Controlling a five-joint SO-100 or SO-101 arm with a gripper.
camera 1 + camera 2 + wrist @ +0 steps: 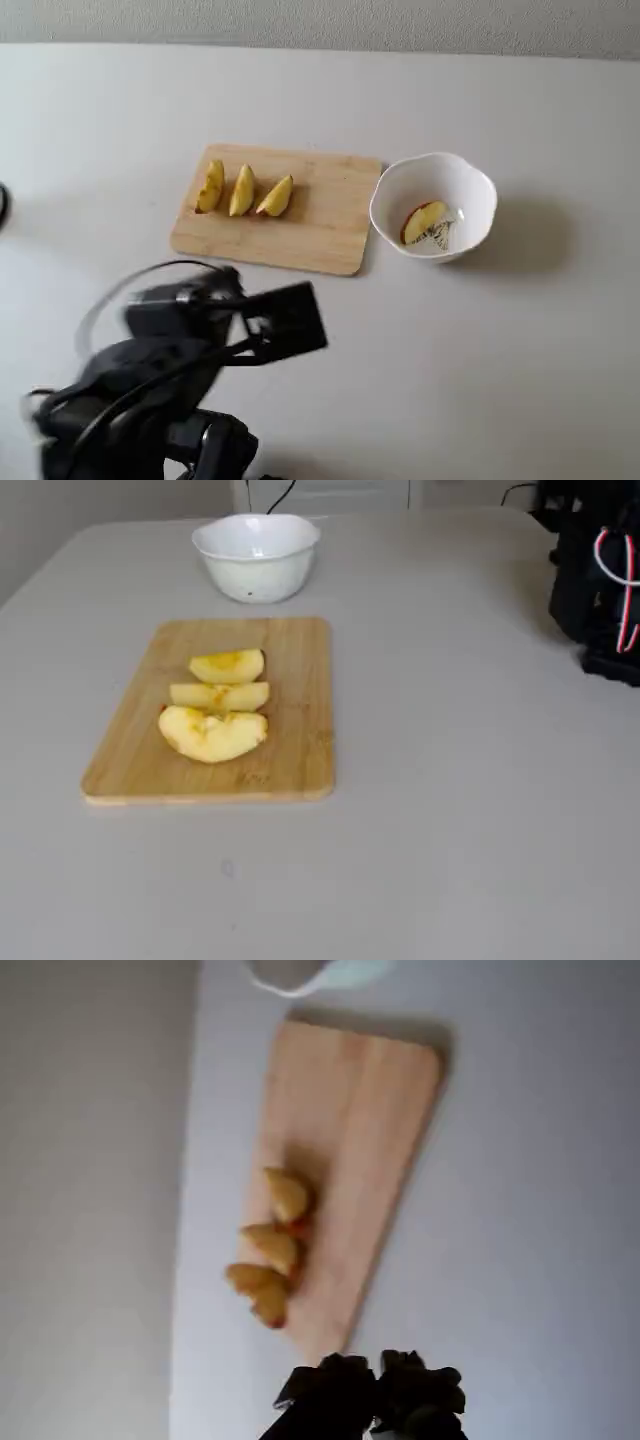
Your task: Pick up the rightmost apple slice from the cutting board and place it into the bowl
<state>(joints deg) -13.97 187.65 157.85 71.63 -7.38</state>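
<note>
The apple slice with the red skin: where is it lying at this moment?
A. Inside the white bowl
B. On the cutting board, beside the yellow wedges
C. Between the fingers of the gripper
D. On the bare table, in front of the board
A: in a fixed view the apple slice lies inside the bowl, while only three yellow wedges remain on the cutting board.

No legible text, labels, brands or numbers in any view.
The only marking is a small yellow-and-dark figure inside the bowl (434, 205), beside the apple slice (422, 220); it carries no readable characters.
</note>
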